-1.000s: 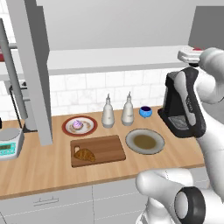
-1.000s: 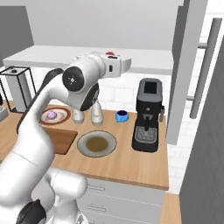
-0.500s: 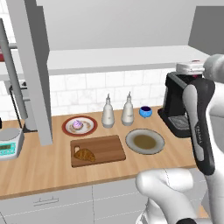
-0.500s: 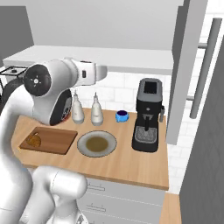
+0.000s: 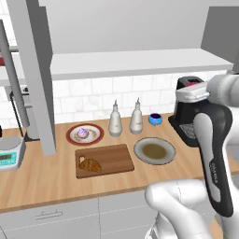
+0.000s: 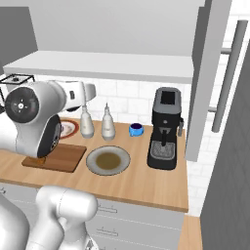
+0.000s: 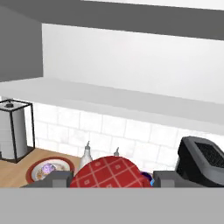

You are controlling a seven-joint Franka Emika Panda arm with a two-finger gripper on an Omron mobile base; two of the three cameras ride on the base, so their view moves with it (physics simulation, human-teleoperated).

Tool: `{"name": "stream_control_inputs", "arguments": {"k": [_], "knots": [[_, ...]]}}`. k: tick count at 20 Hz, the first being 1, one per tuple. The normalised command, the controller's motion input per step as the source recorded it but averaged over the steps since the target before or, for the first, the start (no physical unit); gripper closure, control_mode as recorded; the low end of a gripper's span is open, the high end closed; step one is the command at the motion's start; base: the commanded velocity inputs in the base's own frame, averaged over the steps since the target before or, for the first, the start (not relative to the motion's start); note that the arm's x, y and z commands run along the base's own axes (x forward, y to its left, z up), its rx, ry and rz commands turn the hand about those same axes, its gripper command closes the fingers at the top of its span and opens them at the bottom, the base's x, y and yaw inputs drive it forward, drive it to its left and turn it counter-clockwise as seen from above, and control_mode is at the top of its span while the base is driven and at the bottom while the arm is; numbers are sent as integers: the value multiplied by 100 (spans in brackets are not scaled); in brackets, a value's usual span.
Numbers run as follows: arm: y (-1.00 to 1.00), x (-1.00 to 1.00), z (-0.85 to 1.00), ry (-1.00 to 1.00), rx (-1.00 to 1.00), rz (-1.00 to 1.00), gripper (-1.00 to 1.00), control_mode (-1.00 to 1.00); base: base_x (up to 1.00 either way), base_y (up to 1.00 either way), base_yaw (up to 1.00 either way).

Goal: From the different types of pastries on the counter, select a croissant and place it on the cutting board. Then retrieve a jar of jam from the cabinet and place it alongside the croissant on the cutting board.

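Observation:
My gripper is shut on the jar of jam, whose red checked lid sits between the two fingers. In the left base view the gripper hangs with the jar in front of the coffee machine, below the cabinet shelf. The golden-brown croissant lies on the left part of the dark wooden cutting board on the counter. A purple-frosted cupcake sits on a red-rimmed plate behind the board. The gripper is high above the counter, well right of the board.
Two white bottles and a small blue bowl stand by the tiled wall. A grey plate with a brown centre lies right of the board. A black coffee machine stands at the right, a scale at the far left.
The hand with the jar has come down and away from the shelf, swinging left in the right base view. Things on the counter have not moved.

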Motion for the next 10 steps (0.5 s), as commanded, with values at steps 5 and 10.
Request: {"name": "stream_control_inputs", "arguments": {"k": [5,10], "knots": [[48,-1,-30,16,-1,11,100,-100,0,0,0],[28,0,-82,9,0,14,100,-100,0,0,0]]}}
